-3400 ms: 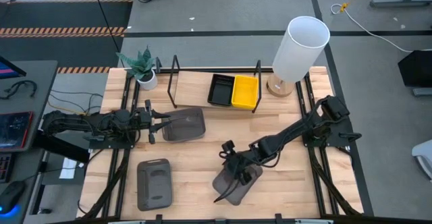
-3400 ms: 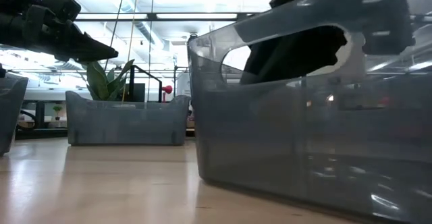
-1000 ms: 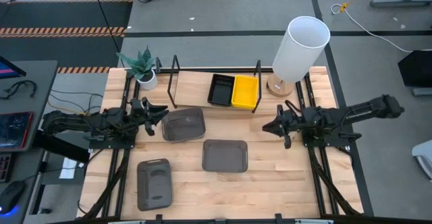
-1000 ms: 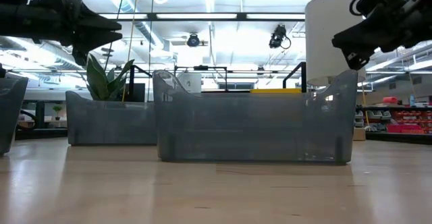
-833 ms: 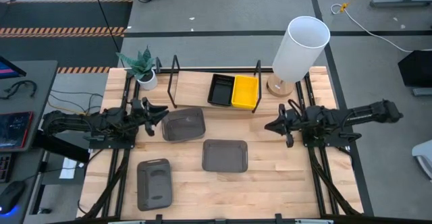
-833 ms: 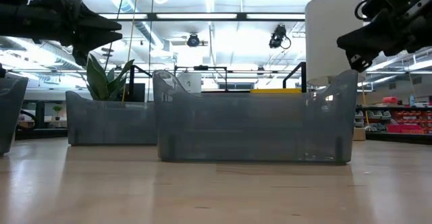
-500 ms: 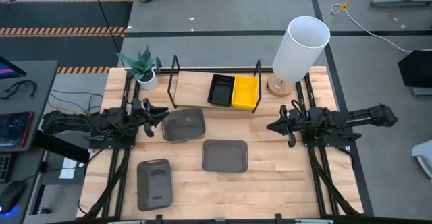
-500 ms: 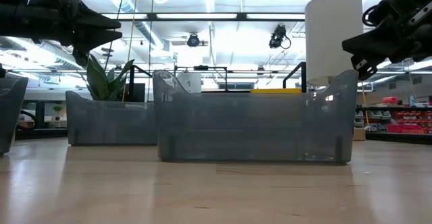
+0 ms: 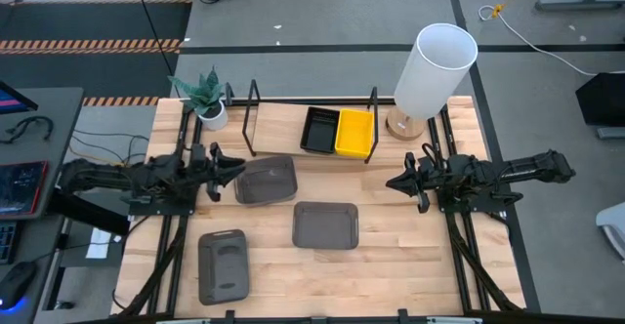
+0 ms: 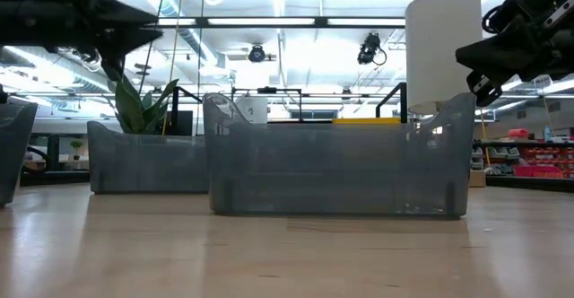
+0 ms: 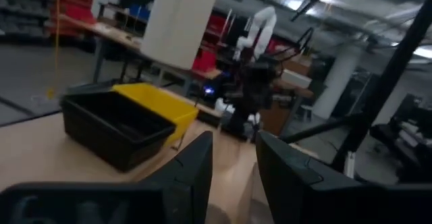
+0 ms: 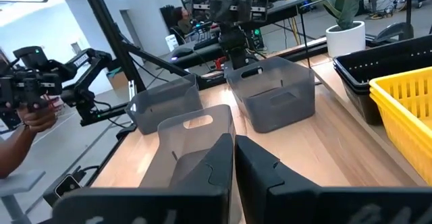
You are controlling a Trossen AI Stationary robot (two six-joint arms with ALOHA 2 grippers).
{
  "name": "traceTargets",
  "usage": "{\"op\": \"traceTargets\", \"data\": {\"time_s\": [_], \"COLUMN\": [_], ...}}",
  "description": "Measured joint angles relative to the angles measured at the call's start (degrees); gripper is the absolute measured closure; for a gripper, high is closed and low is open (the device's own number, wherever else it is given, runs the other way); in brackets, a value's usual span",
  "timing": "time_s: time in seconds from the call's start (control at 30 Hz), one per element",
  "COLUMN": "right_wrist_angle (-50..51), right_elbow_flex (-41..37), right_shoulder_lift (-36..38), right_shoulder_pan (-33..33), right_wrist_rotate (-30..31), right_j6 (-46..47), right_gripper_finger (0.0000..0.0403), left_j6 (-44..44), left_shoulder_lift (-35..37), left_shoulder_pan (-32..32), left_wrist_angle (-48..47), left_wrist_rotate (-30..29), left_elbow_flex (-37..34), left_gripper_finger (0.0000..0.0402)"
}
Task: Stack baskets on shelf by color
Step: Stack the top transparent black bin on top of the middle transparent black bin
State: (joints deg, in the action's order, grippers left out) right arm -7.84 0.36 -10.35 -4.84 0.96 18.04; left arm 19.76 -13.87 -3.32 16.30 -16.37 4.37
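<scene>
Your left gripper [image 9: 234, 167] hangs at the left side of the table, just beside the left wall of a grey basket [image 9: 266, 180] that stands in front of the shelf [image 9: 283, 129]; its fingers [image 11: 191, 177] stand a narrow way apart with nothing between them, and they do not touch the basket rim. Your right gripper [image 9: 394, 182] waits over the right side of the table, near the base of the white lamp [image 9: 433, 70], well apart from every basket; its fingers [image 12: 214, 163] are drawn almost together and hold nothing.

You have three grey baskets off the shelf: the one by your left gripper, a second grey basket [image 9: 325, 225] standing near the middle of the table, and a third grey basket [image 9: 223, 265] at the near left corner. From table height the middle one [image 10: 336, 168] stands upright and nearest, with the left one [image 10: 166, 161] farther back.

On the shelf board you see a black basket [image 9: 319, 129] and a yellow basket [image 9: 354, 133] touching side by side at the right end, close to the right wire loop; whether either is a stack of several you cannot tell from above. A small potted plant [image 9: 205, 95] stands at the far left corner, beside the shelf's left loop
</scene>
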Motion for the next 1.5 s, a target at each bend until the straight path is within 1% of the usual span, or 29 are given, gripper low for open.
{"op": "traceTargets", "data": {"time_s": [0.13,0.2,0.3,0.37,0.53,0.63,0.7,0.87,0.97,1.1,1.2,1.37,1.5], "right_wrist_angle": [0.00,0.00,0.00,-0.02,0.00,0.00,-0.01,0.00,-0.02,-0.09,-0.13,-0.19,-0.22], "right_elbow_flex": [0.00,0.00,0.00,0.00,0.00,0.01,0.02,0.02,0.02,0.02,0.02,0.02,0.02], "right_shoulder_lift": [-0.02,-0.02,-0.02,-0.02,-0.02,-0.02,-0.02,-0.02,-0.02,-0.02,-0.02,-0.02,-0.03], "right_shoulder_pan": [0.00,0.00,0.00,0.00,0.00,0.00,0.00,0.00,0.00,0.00,0.00,0.00,0.00], "right_wrist_rotate": [0.01,0.01,0.00,0.02,-0.01,0.01,-0.01,-0.01,-0.01,-0.01,-0.01,0.00,0.02], "right_j6": [0.00,-0.05,-0.02,-0.07,-0.08,-0.04,-0.10,-0.10,-0.12,-0.12,-0.12,-0.06,-0.05], "right_gripper_finger": [0.0380,0.0380,0.0380,0.0379,0.0379,0.0380,0.0380,0.0380,0.0379,0.0379,0.0380,0.0380,0.0380], "left_j6": [0.64,0.54,0.60,1.05,2.43,3.57,3.70,6.65,8.87,10.35,10.76,11.21,11.52], "left_shoulder_lift": [-6.36,-10.37,-16.43,-20.15,-28.84,-33.50,-36.27,-43.42,-48.24,-54.87,-59.49,-65.21,-67.97], "left_shoulder_pan": [-0.04,-0.04,-0.02,-0.02,-0.12,-0.12,-0.12,-0.26,-1.15,-3.30,-4.92,-6.15,-7.24], "left_wrist_angle": [-0.48,-5.08,-14.65,-18.95,-25.37,-29.54,-31.29,-36.24,-37.77,-38.05,-38.83,-47.18,-47.99], "left_wrist_rotate": [1.17,1.16,0.47,0.60,6.16,7.05,7.05,7.96,8.05,7.94,7.67,3.93,4.05], "left_elbow_flex": [2.36,5.23,10.17,12.65,17.68,21.04,23.70,29.63,31.79,34.51,36.84,41.75,43.81], "left_gripper_finger": [0.0281,0.0281,0.0281,0.0281,0.0281,0.0277,0.0268,0.0228,0.0207,0.0192,0.0185,0.0187,0.0195]}}
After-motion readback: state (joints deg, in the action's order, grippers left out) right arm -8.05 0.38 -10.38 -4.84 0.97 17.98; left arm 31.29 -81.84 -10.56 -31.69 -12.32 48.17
